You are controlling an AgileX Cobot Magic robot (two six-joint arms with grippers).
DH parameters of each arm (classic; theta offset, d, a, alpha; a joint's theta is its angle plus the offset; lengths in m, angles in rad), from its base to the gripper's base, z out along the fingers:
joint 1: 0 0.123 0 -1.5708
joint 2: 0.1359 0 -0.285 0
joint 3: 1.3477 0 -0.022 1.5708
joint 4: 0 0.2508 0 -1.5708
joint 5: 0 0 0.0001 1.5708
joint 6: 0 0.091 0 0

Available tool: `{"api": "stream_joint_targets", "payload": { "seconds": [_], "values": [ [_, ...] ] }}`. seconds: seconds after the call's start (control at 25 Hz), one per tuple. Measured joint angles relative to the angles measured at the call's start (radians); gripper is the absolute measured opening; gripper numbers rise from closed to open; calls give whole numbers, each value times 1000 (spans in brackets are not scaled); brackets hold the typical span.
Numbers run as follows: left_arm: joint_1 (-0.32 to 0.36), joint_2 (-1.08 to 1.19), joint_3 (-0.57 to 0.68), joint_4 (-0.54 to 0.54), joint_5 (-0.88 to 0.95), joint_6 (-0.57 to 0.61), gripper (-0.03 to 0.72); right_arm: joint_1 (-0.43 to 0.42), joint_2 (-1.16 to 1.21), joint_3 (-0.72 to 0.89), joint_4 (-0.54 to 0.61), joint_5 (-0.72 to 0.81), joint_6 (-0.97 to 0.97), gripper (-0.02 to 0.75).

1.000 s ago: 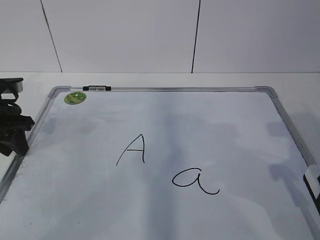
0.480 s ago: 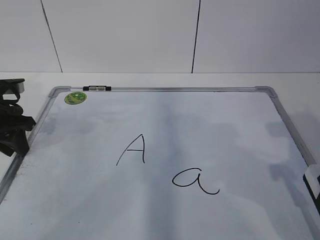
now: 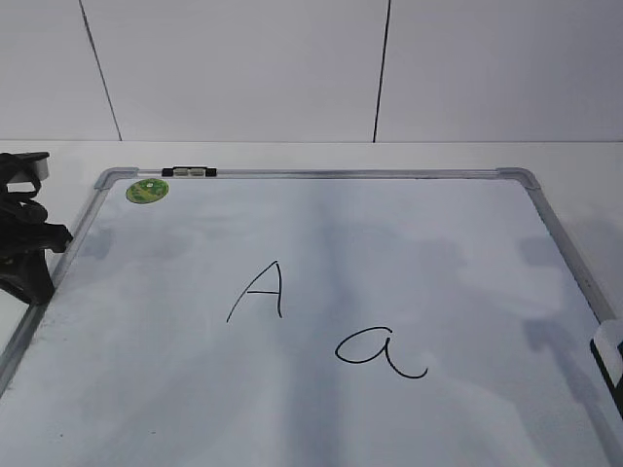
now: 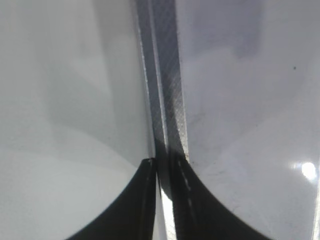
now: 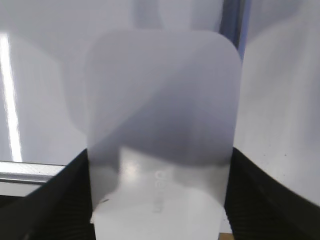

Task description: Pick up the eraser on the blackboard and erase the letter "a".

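Note:
The blackboard (image 3: 409, 243) lies flat with its grey frame. The letter "a" (image 3: 375, 351) is written in black marker right of centre, near the front. The eraser (image 3: 607, 341) shows only as a white sliver with a black underside at the far right edge, by the board's right frame. In the right wrist view the eraser (image 5: 160, 110) fills the space between the black fingers of my right gripper (image 5: 157, 167), which press on both its sides. My left gripper (image 3: 37, 282) is shut and empty over the board's left frame (image 4: 167, 100), its fingertips (image 4: 162, 162) almost touching.
A capital "A" (image 3: 258, 290) stands left of the letter "a". A round green sticker (image 3: 146, 190) and a small black-and-silver clip (image 3: 189, 172) sit at the board's far left corner. A white wall rises behind the table.
The left gripper has barely moved. The eraser at the right edge has barely moved in the view. The letters are unchanged.

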Motion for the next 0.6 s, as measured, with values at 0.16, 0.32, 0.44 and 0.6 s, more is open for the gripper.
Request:
{"api": "stream_joint_targets", "payload": {
  "seconds": [0.16,0.32,0.44,0.6],
  "values": [
    [0,0,0,-2,0,0,64,0,0,0,0,0,0,565],
    [0,0,0,-2,0,-2,64,0,0,-2,6,-4,-2,565],
    [0,0,0,-4,0,-2,64,2,0,-19,8,-6,-8,565],
    [0,0,0,-4,0,-2,64,29,43,-71,8,-4,-11,565]
  ]
}}
